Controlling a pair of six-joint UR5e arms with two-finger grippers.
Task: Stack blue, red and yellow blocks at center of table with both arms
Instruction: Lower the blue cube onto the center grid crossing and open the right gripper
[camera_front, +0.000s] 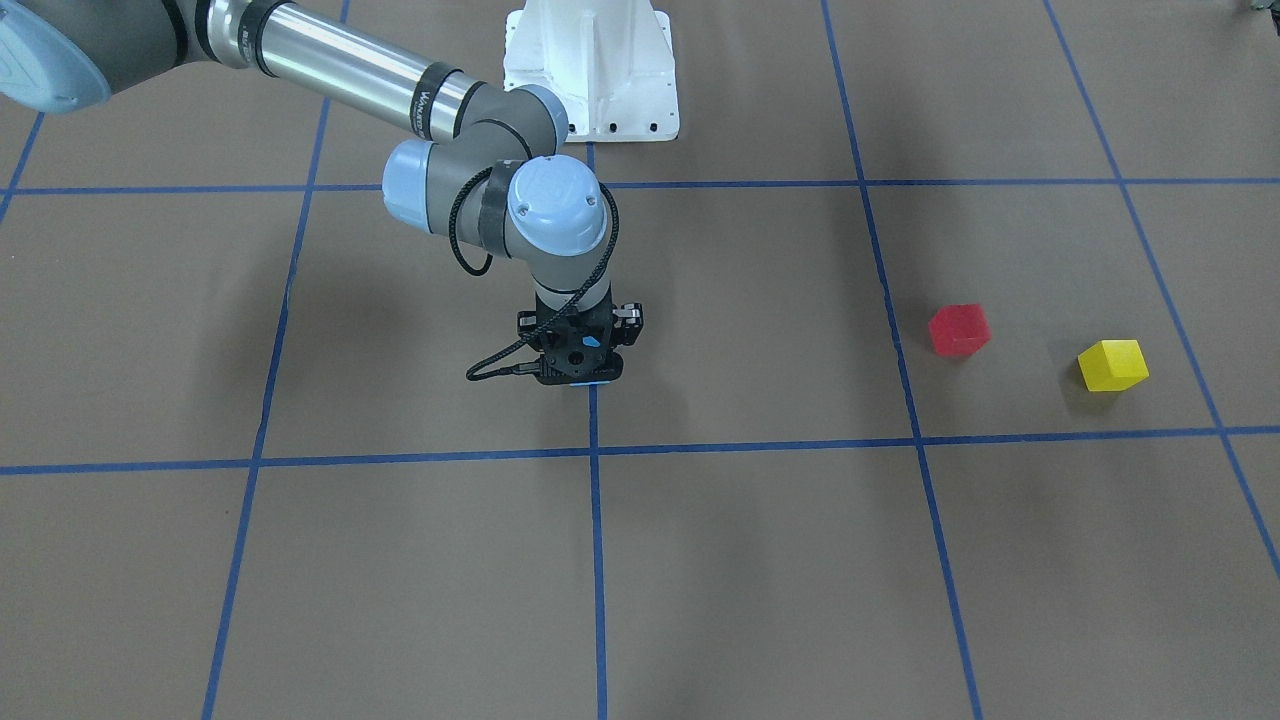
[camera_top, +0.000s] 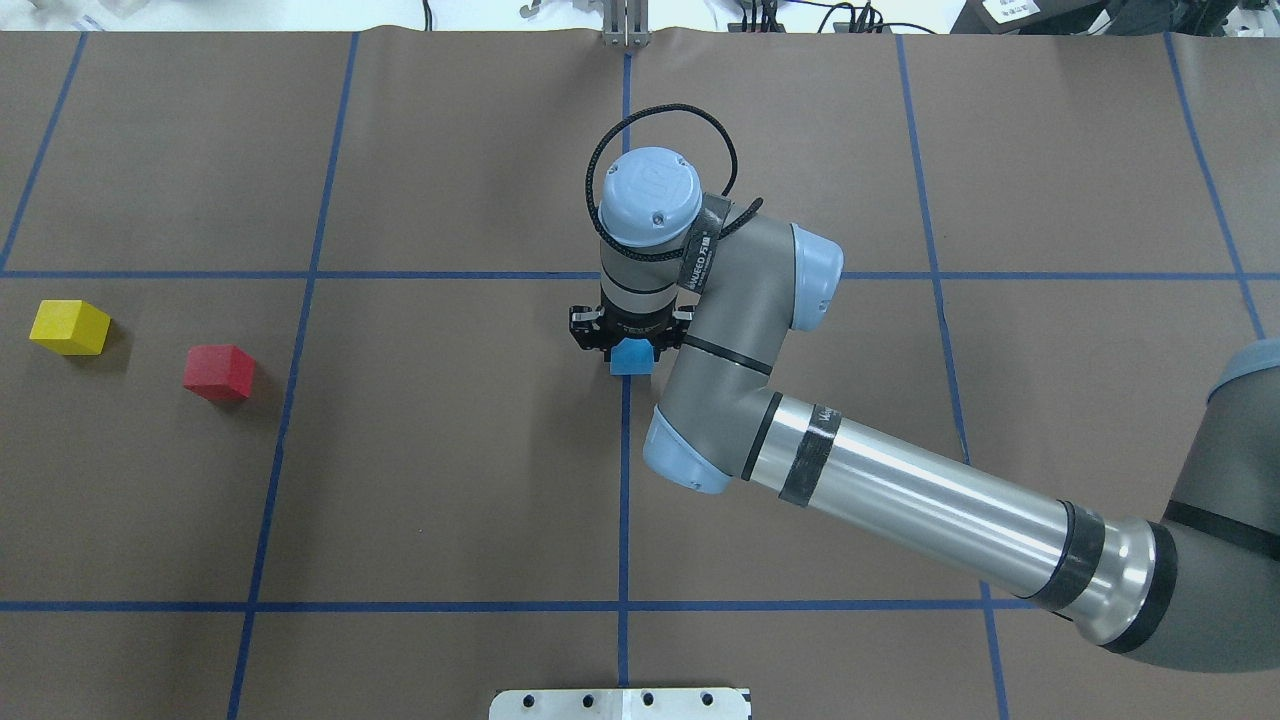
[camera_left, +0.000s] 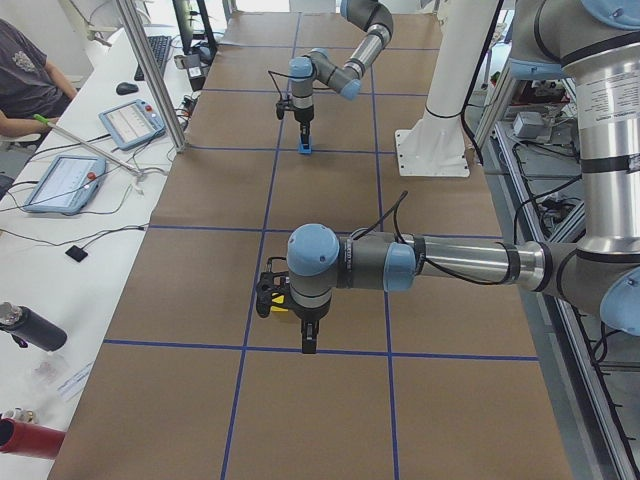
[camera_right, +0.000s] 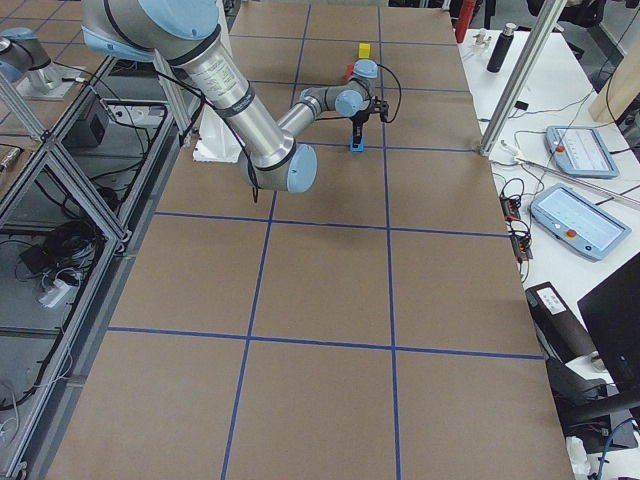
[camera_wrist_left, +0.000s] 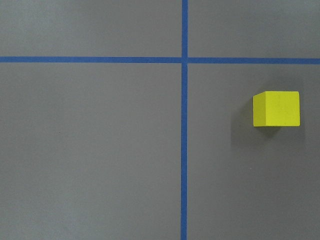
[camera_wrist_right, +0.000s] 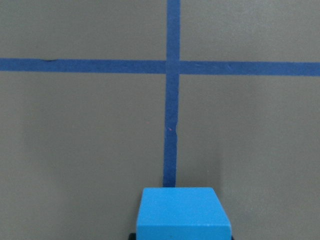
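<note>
My right gripper (camera_top: 630, 348) points straight down at the table's centre, shut on the blue block (camera_top: 630, 358). The block sits at or just above the table on the centre tape line, and fills the bottom of the right wrist view (camera_wrist_right: 184, 212). The red block (camera_top: 218, 372) and the yellow block (camera_top: 70, 327) lie apart on the table's left side, untouched. My left gripper (camera_left: 308, 340) shows only in the exterior left view, hovering high near the yellow block (camera_wrist_left: 276, 109). I cannot tell whether it is open or shut.
Blue tape lines (camera_top: 624, 480) divide the brown table into a grid. The white robot base (camera_front: 590, 70) stands at the table's robot-side edge. An operators' bench with tablets (camera_left: 62, 182) runs along the far side.
</note>
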